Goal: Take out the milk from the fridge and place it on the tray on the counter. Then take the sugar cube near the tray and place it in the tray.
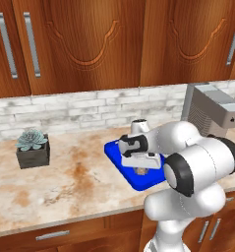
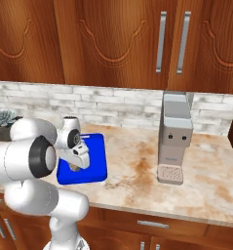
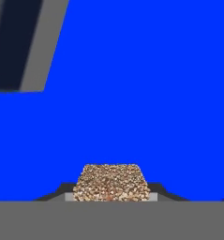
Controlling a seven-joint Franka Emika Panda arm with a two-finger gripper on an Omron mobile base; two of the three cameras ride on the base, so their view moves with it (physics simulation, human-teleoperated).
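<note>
The sugar cube (image 3: 111, 183) sat between the gripper (image 3: 111, 197) fingertips, directly over the tray (image 3: 146, 93); the milk (image 3: 22, 44) stood beyond, leftward.

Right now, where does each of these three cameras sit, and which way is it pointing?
Left base view: behind the arm's left, looking forward and down at the counter; arm at lower right.
Right base view: behind its right; arm at lower left. Both share the tray and coffee machine.
Hand view: on the hand, facing the tray; the gripper holds the sugar cube.
</note>
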